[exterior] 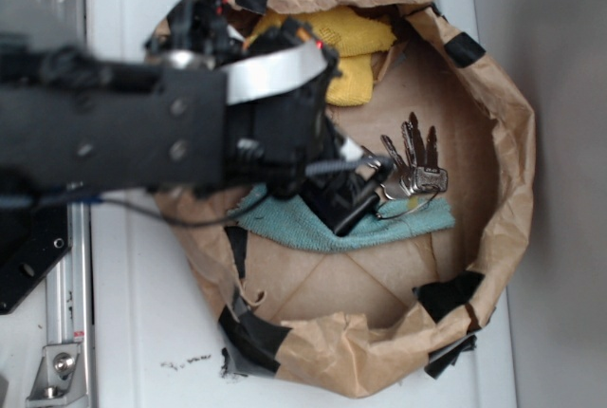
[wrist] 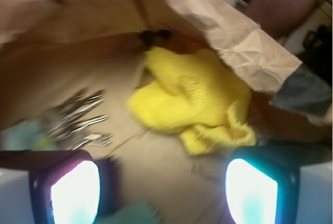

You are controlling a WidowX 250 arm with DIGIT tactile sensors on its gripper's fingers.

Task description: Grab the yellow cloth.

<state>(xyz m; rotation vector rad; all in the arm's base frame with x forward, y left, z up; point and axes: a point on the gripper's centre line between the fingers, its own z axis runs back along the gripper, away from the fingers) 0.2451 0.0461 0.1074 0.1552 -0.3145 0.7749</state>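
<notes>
One yellow cloth [wrist: 195,104], seemingly beyond tool [wrist: 164,187]

Ext view evenly lit, arm out of focus; wrist view motion-blurred, pads glaring.

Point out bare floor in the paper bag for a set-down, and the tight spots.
Bare floor: front of the paper bag, between the teal cloth and the front rim; some right of the keys. Crowded: back corner with the yellow cloth, and mid-bag around the gripper.
</notes>
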